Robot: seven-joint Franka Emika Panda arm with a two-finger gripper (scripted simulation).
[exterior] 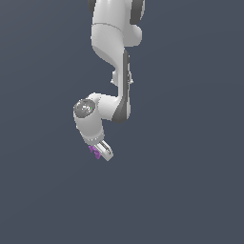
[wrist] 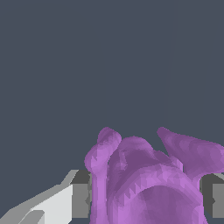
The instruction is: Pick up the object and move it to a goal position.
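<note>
The purple spiky-lobed object (exterior: 95, 152) is tiny in the exterior view and peeks out at the tip of my white gripper (exterior: 101, 153). In the wrist view the purple object (wrist: 144, 179) fills the space between the two fingers (wrist: 81, 199), which press on its sides. The gripper is shut on it. The white arm (exterior: 116, 57) comes down from the top of the exterior view, and the hand is tilted toward the exterior view's right. Part of the object is hidden behind the fingers.
A plain dark grey-blue surface (exterior: 190, 190) fills the background in both views. No other objects or edges show.
</note>
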